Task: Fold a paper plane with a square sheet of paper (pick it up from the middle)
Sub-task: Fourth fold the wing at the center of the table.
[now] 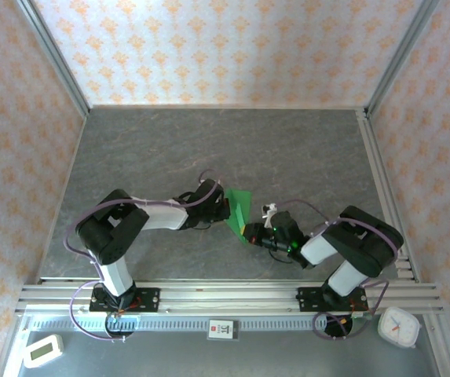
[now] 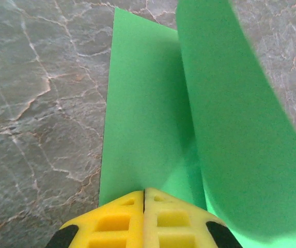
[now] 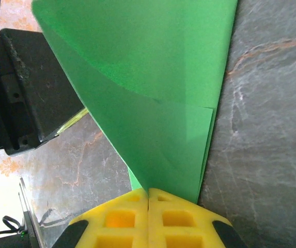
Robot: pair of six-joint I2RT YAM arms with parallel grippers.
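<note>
Nearest, a folded corner of the square sheet of paper (image 3: 153, 77) is pinched by the right gripper (image 3: 148, 190), pads pressed together. Beyond, over the table (image 1: 209, 141), its other edge is clamped likewise by the left gripper (image 2: 144, 192), one flap curling. It is judged light, limp and easily creased, so edges should be gripped.

**Folded green sheet of paper (image 3: 153, 77) pinched at its tip**

The yellow fingers (image 3: 119, 219) of the right gripper (image 3: 148, 192) are pressed together, and the sheet's lower tip is clamped between them. From there the sheet is spread upward in overlapping folded layers. A black arm housing (image 3: 29, 88) is seen at the left, above the grey marbled desk (image 3: 266, 129).
</note>
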